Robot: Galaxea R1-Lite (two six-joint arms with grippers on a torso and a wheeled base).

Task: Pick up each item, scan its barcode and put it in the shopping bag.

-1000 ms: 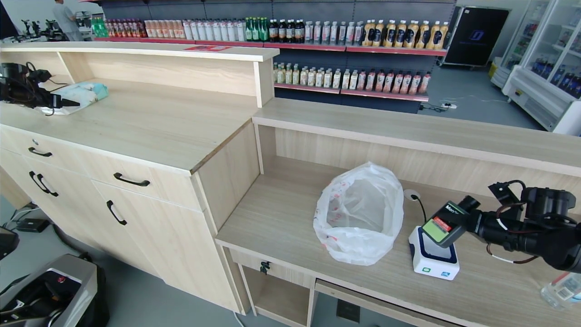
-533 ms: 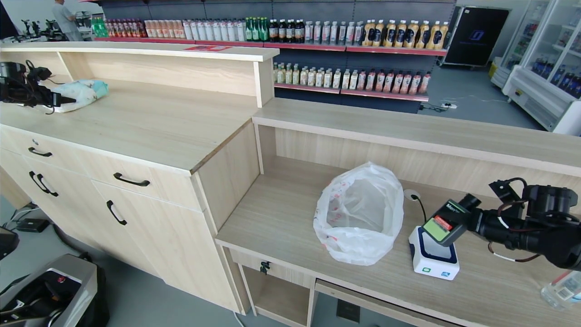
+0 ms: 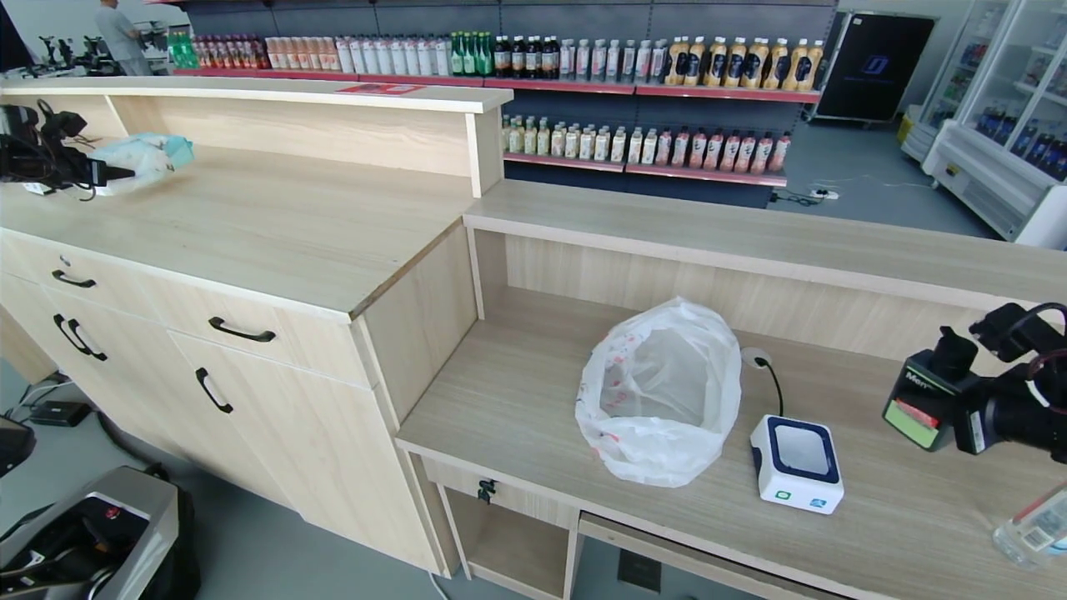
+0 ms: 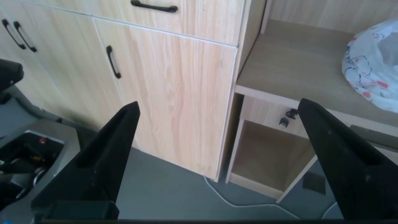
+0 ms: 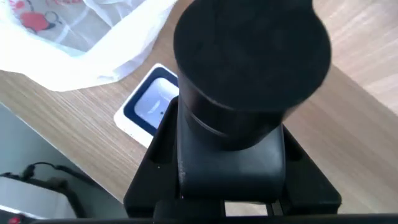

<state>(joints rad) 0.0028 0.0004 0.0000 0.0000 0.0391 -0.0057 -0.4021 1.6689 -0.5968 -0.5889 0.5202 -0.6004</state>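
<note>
Shopping bag (image 3: 658, 392) is the biggest thing here. It sits slumped mid-way along the lower counter (image 3: 517, 392), close to the front edge, mouth open. As far as we can see through the plastic, nothing's in it yet. Just beside it, toward the right end, is the scanner (image 3: 796, 462), window up, with nothing over it.

Next is a soft pack (image 3: 137, 156), way over at the left end of the upper counter (image 3: 275, 225), right at another robot's gripper (image 3: 108, 173). Our own left gripper is open and empty. The right gripper (image 3: 959, 404) is clamped on a dark bottle (image 3: 917, 404), held above the counter off to the scanner's right, not over it. A clear bottle (image 3: 1029, 533) lies by the front edge at the far right.

So we'd call it early days. Nothing's bagged that we can make out, and we can't say whether the dark bottle got scanned. The clear bottle is left to do.
</note>
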